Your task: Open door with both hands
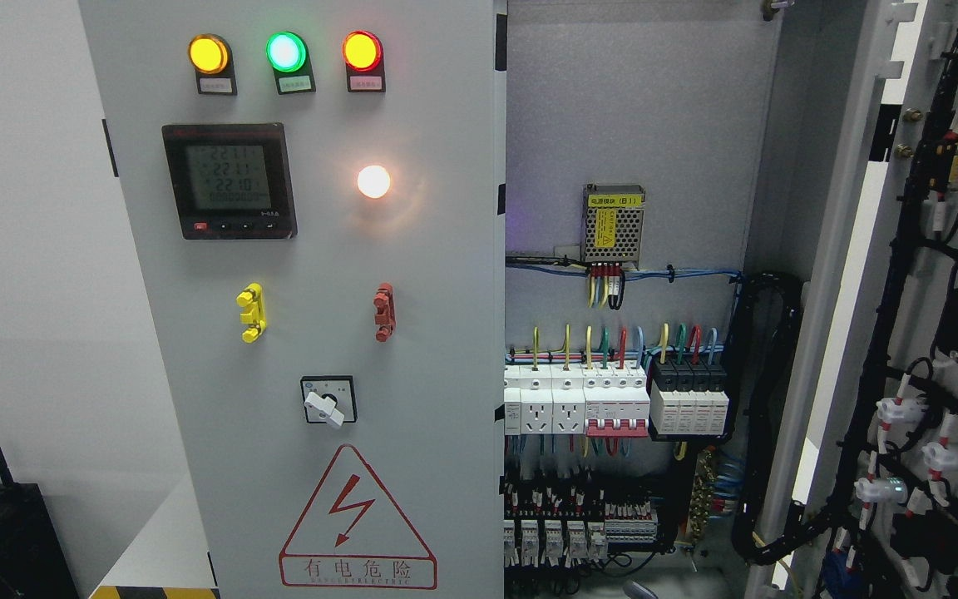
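Across the left half of the view, the closed left door (313, 333) of a grey electrical cabinet is seen face-on. Three lit indicator lamps are set in a row near its top: an amber lamp (208, 53), a green lamp (286, 51) and a red lamp (362, 51). Below them a digital meter (228, 180) with a dark frame is mounted, and a glowing white lamp (373, 181) is placed to its right. Lower down, a yellow handle (251, 312) and a red handle (384, 312) are fixed side by side but well apart, with a rotary switch (328, 401) beneath and between them. A red triangular warning sign (358, 522) with a lightning bolt is printed near the bottom.

The right door (920, 333) is swung wide open at the right edge of the view, and its inner face, carrying black cable bundles and the backs of components, is turned toward the camera. Between the two doors the cabinet interior (629, 125) is exposed: a small power supply (613, 225) with a yellow label, a row of circuit breakers (616, 401) fed by coloured wires, and terminal blocks lower down.

No robot hand is shown clearly, so whether the fingers are spread or curled cannot be told
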Action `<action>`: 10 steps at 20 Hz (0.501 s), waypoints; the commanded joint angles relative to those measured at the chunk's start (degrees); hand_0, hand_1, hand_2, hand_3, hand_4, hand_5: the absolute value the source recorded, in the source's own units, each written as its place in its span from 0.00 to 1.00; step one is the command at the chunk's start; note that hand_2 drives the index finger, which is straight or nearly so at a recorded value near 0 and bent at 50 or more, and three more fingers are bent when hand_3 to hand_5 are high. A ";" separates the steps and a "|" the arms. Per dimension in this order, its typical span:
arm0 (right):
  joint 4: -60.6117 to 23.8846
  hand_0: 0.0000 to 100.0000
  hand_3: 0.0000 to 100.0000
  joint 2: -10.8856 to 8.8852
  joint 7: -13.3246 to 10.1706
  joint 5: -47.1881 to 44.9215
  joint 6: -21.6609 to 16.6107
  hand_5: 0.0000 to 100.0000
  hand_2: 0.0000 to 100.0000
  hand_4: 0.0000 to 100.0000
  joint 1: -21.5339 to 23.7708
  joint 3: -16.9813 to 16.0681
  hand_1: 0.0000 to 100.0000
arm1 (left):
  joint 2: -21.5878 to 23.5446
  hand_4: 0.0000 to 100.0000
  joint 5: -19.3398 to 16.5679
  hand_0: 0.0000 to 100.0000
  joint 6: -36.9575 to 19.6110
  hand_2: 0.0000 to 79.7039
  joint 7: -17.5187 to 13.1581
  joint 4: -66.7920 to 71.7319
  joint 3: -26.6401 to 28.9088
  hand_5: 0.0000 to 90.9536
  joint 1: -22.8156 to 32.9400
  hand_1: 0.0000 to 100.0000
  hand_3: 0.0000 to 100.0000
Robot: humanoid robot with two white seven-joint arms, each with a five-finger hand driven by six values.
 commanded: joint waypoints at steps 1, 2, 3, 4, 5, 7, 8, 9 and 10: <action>3.77 0.38 0.00 3.05 0.03 0.05 0.59 0.00 0.00 0.00 -3.76 1.56 0.00 | -1.58 0.00 0.00 0.00 0.21 0.00 0.02 -1.67 0.00 0.00 0.01 0.00 0.00; 3.85 0.38 0.00 3.14 0.03 0.05 1.20 0.00 0.00 0.00 -4.02 1.91 0.00 | -1.58 0.00 0.00 0.00 0.21 0.00 0.02 -1.67 0.00 0.00 0.01 0.00 0.00; 3.94 0.38 0.00 3.83 0.03 0.05 1.72 0.00 0.00 0.00 -4.46 2.09 0.00 | -1.58 0.00 0.00 0.00 0.21 0.00 0.02 -1.67 0.00 0.00 0.01 0.00 0.00; 4.20 0.38 0.00 4.54 0.03 0.05 2.17 0.00 0.00 0.00 -5.16 2.09 0.00 | -1.67 0.00 0.00 0.00 0.21 0.00 0.02 -1.67 0.00 0.00 0.01 0.00 0.00; 4.47 0.38 0.00 4.98 0.03 0.14 2.52 0.00 0.00 0.00 -5.60 2.09 0.00 | -1.58 0.00 0.00 0.00 0.21 0.00 0.02 -1.67 0.00 0.00 -0.08 0.00 0.00; 4.73 0.38 0.00 5.68 0.03 0.23 3.31 0.00 0.00 0.00 -6.57 2.53 0.00 | -1.58 0.00 0.00 0.00 0.21 0.00 0.02 -1.67 0.00 0.00 -0.08 0.00 0.00; 5.08 0.38 0.00 5.77 0.03 0.23 3.40 0.00 0.00 0.00 -6.83 2.97 0.00 | -1.67 0.00 0.00 0.00 0.21 0.00 0.02 -1.67 0.00 0.00 0.01 0.00 0.00; 5.52 0.38 0.00 5.77 0.03 0.31 3.40 0.00 0.00 0.00 -6.92 3.15 0.00 | -1.58 0.00 0.00 0.00 0.21 0.00 0.02 -1.67 0.00 0.00 0.01 0.00 0.00; 6.05 0.38 0.00 5.86 0.03 0.31 3.40 0.00 0.00 0.00 -7.01 3.23 0.00 | -1.67 0.00 0.00 0.00 0.21 0.00 0.02 -1.67 0.00 0.00 0.01 0.00 0.00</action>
